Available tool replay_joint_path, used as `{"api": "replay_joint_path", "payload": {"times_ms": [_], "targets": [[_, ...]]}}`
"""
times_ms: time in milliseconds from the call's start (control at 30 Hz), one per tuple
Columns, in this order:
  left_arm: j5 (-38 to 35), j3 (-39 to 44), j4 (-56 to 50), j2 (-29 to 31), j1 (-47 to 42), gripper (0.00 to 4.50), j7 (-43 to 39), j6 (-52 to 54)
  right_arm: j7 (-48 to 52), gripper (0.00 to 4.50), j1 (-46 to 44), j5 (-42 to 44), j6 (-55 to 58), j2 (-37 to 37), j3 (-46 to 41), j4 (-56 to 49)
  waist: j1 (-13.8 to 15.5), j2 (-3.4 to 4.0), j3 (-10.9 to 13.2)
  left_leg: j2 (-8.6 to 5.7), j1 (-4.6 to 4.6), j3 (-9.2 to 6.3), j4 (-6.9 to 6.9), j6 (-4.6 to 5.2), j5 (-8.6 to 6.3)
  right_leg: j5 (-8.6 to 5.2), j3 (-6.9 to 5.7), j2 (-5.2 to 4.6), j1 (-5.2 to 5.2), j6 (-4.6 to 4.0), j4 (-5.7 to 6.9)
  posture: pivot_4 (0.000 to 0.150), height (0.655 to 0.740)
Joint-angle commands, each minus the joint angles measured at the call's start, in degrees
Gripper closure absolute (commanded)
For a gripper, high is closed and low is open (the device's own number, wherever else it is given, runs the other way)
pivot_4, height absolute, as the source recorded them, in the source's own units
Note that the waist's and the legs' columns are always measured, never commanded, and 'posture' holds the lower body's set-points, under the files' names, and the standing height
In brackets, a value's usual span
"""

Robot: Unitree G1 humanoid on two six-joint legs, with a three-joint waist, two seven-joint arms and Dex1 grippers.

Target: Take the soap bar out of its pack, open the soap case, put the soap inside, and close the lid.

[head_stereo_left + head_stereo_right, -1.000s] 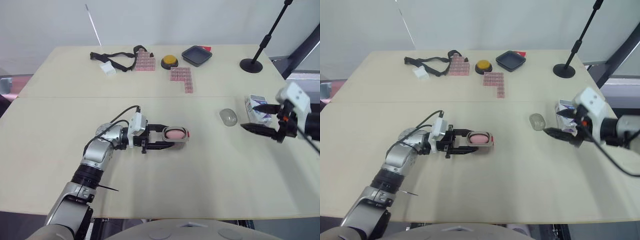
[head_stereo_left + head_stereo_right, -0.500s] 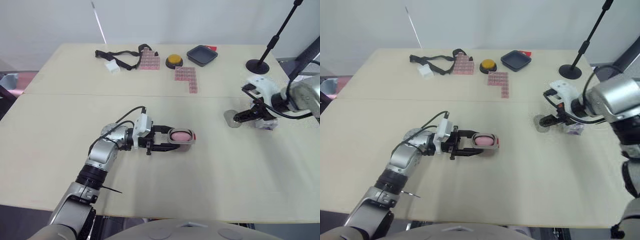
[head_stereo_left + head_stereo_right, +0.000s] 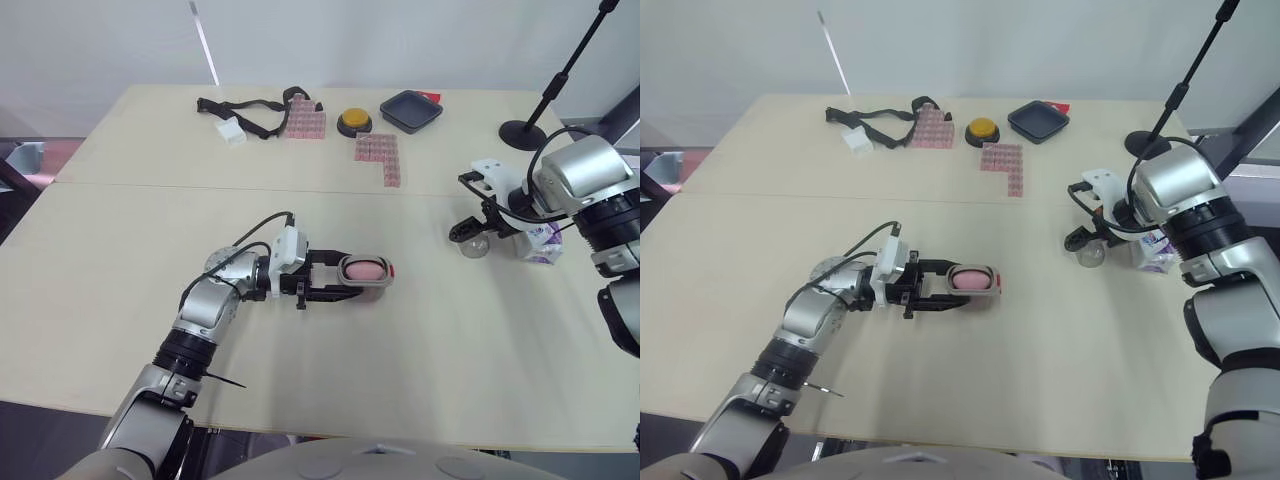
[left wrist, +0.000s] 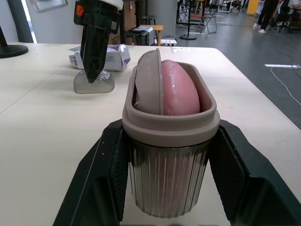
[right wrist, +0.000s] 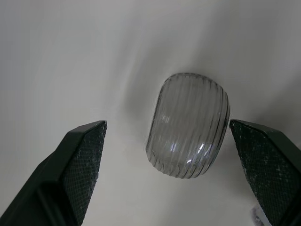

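L gripper (image 3: 345,277) is clamped on the grey soap case (image 3: 372,288) at frame centre, w/ the pink soap (image 3: 364,268) sitting in its open top. R gripper (image 3: 468,230), mid-right of frame, hangs over the clear ribbed lid (image 5: 189,125) lying on the table (image 3: 450,350), fingers spread w/ one each side, not gripping it. Soap pack (image 3: 541,240) lies just right of the lid.
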Motion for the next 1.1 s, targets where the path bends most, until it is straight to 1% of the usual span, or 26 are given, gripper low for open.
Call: {"api": "replay_joint_path", "payload": {"times_ms": [33, 200, 400, 533, 667, 700, 800, 867, 933, 1033, 1100], "targets": [[-0.6, 0.5, -2.4, 0.1, -0.4, 2.57, 0.3, 0.0, 1.1, 0.02, -2.0, -1.8, -0.8, -0.5, -0.1, 0.5, 0.0, 0.0, 0.0, 0.0, -0.01, 0.01, 0.0, 0.0, 0.0, 0.0, 0.0, 0.0, -0.01, 0.0, 0.01, 0.15, 0.74], [-0.7, 0.4, -2.8, 0.2, -0.3, 2.57, 0.5, 0.5, 1.8, 0.02, -1.1, -2.4, 0.1, -0.4, -0.1, 0.9, 0.0, 0.0, 0.0, 0.01, -0.01, 0.01, 0.01, 0.0, 0.0, 0.0, 0.01, 0.0, -0.04, 0.0, 0.03, 0.15, 0.74], [-0.7, 0.4, -2.9, 0.1, -0.7, 2.57, 0.7, 1.0, 0.5, 0.02, -0.6, -2.8, 1.1, 1.4, -2.3, 2.7, 0.0, 0.0, 0.0, 0.02, -0.03, 0.04, 0.03, 0.0, 0.0, 0.0, 0.03, 0.01, -0.09, 0.0, 0.07, 0.15, 0.74], [-0.7, 0.3, -3.3, 0.1, -0.5, 2.57, 0.9, 1.3, 0.6, 1.13, 0.0, -3.3, 1.0, 1.3, -2.0, 3.1, 0.1, 0.0, 0.0, 0.02, -0.08, 0.04, 0.05, 0.0, 0.0, 0.0, 0.04, 0.01, -0.14, 0.0, 0.1, 0.15, 0.74], [-0.5, -0.1, -3.8, 0.0, -0.1, 2.57, 1.2, 1.5, 0.3, 2.47, 0.6, -3.6, 0.7, 1.1, -2.1, 2.8, 0.1, 0.0, 0.0, 0.02, -0.1, 0.04, 0.11, 0.01, 0.0, 0.0, 0.04, 0.0, -0.15, 0.0, 0.13, 0.15, 0.74], [-0.5, -0.1, -3.9, 0.1, 0.0, 2.57, 1.3, 1.5, 0.4, 2.58, 0.6, -3.7, 0.5, 0.9, -1.9, 2.7, 0.1, 0.0, 0.0, 0.03, -0.1, 0.04, 0.12, 0.01, 0.0, 0.0, 0.04, 0.0, -0.15, 0.0, 0.14, 0.15, 0.74], [-0.4, -0.2, -3.9, 0.1, 0.1, 2.57, 1.3, 1.5, 1.0, 2.58, 0.6, -3.6, 0.1, 0.3, -1.4, 1.5, 0.1, 0.0, 0.0, 0.03, -0.09, 0.04, 0.14, 0.0, 0.0, 0.0, 0.04, 0.01, -0.15, 0.0, 0.17, 0.15, 0.74], [-0.3, -0.2, -3.7, 0.0, 0.0, 2.57, 1.4, 1.4, 3.3, 2.58, 1.1, -2.9, -2.6, -1.0, -1.0, -2.1, 0.2, 0.0, 0.0, 0.03, -0.1, 0.04, 0.15, 0.0, 0.0, 0.0, 0.04, 0.01, -0.15, 0.0, 0.17, 0.15, 0.74], [-0.1, -0.2, -3.3, 0.0, -0.2, 2.57, 1.4, 1.3, 7.9, 2.58, 2.3, -2.6, -9.2, -3.4, -0.2, -8.5, 0.2, 0.0, 0.0, 0.03, -0.14, 0.04, 0.17, 0.01, 0.0, 0.0, 0.03, 0.01, -0.16, 0.0, 0.16, 0.15, 0.74], [0.1, -0.2, -2.8, -0.1, -0.6, 2.57, 1.3, 1.1, 18.1, 2.58, 3.2, -2.9, -20.8, -7.9, 1.2, -17.8, 0.2, 0.0, 0.0, 0.06, -0.33, 0.04, 0.22, 0.02, 0.0, 0.0, 0.03, 0.04, -0.34, 0.0, 0.2, 0.15, 0.74], [0.2, -0.1, -2.6, -0.1, -0.8, 2.57, 1.2, 1.1, 23.7, 2.58, 2.9, -2.9, -25.6, -9.8, 1.3, -21.6, 0.2, 0.0, 0.0, 0.09, -0.41, 0.04, 0.26, 0.02, -0.01, 0.0, 0.02, 0.05, -0.39, 0.0, 0.22, 0.15, 0.74]]}}
